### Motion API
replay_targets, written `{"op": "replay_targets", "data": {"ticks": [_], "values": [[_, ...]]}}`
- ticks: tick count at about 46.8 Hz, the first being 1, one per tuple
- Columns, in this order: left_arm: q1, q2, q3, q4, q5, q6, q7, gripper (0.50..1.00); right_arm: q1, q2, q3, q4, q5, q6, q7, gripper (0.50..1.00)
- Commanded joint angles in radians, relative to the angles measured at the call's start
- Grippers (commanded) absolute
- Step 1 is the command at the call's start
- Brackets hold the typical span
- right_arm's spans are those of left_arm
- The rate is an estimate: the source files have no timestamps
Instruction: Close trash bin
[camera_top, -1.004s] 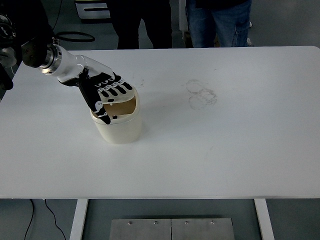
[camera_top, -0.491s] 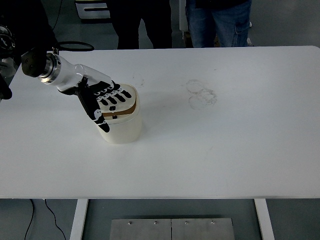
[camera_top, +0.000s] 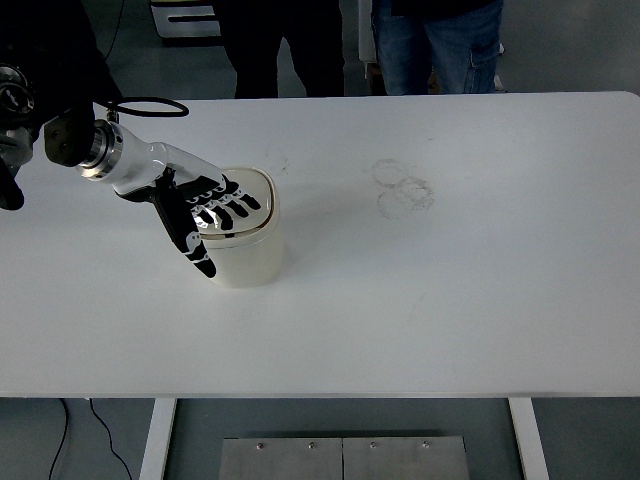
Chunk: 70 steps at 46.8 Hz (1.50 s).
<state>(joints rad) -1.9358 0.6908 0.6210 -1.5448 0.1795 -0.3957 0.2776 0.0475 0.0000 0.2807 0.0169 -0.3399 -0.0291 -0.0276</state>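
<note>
white table (camera_top: 450, 300) | left hand (camera_top: 205, 205) flat, fingers spread on trash bin (camera_top: 245, 255) lid | no legible labels

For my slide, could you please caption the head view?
Left hand lies flat, fingers spread, on the lid of the cream trash bin on the white table.

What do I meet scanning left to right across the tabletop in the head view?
Black-and-white five-fingered left hand resting flat on the lid → cream round plastic trash bin → faint ring-shaped smudges on the white table.
</note>
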Motion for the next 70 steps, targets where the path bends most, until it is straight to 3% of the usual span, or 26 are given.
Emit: {"op": "replay_targets", "data": {"ticks": [1, 33, 54, 60, 70], "values": [[0.008, 0.0, 0.0, 0.0, 0.0, 0.0, 0.0, 1.0, 0.0, 0.0, 0.0, 0.0, -0.001, 0.0, 0.0, 0.989], [0.012, 0.004, -0.001, 0.002, 0.003, 0.012, -0.001, 1.0, 0.0, 0.0, 0.0, 0.0, -0.001, 0.0, 0.0, 0.991], [-0.035, 0.059, -0.01, 0.052, -0.037, 0.014, -0.018, 1.0, 0.0, 0.0, 0.0, 0.0, 0.001, 0.0, 0.0, 0.989], [-0.012, 0.088, -0.014, 0.124, -0.139, 0.035, -0.064, 1.0, 0.0, 0.0, 0.0, 0.0, 0.001, 0.0, 0.0, 0.989], [0.124, 0.17, -0.056, 0.242, -0.258, 0.124, -0.173, 1.0, 0.0, 0.0, 0.0, 0.0, -0.001, 0.0, 0.0, 0.989]]}}
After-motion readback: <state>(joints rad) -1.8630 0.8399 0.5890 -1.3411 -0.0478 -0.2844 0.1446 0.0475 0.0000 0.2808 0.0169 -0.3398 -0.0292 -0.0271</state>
